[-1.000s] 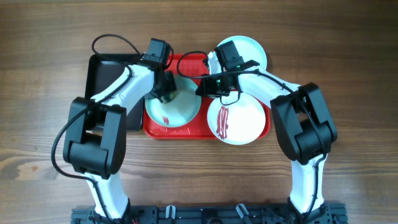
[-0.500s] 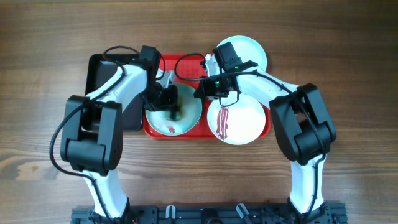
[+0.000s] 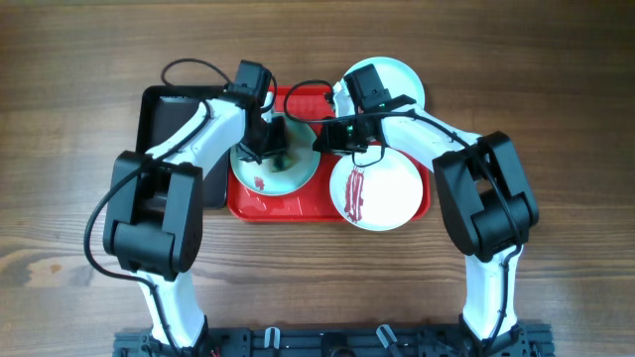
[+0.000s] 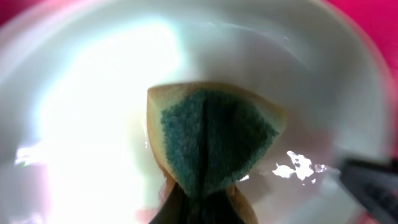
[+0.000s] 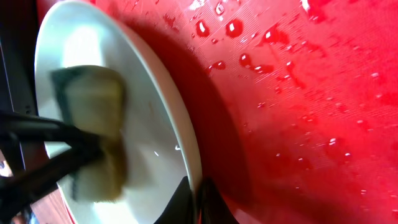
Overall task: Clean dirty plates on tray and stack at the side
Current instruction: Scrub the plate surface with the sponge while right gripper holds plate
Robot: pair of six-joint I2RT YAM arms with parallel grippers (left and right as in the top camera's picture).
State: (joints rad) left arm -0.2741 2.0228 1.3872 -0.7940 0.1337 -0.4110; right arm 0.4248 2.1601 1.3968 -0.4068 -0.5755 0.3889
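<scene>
A pale mint-blue plate [image 3: 276,177] with a small red smear lies on the left half of the red tray [image 3: 298,206]. My left gripper [image 3: 270,144] is shut on a yellow and green sponge [image 4: 208,140] pressed onto this plate [image 4: 93,106]. My right gripper [image 3: 325,137] is shut on the plate's right rim [image 5: 186,149], one finger on each side. A white plate [image 3: 387,188] with dark red streaks sits on the tray's right half. A second mint-blue plate [image 3: 402,81] lies partly over the tray's back right corner.
A smaller black tray [image 3: 169,119] sits against the red tray's left side, under my left arm. Water drops cover the red tray floor [image 5: 298,93]. Bare wood table [image 3: 556,99] surrounds both trays.
My left gripper moved the sponge from the plate's lower middle back up to its centre. The right gripper has kept its hold on the rim.
</scene>
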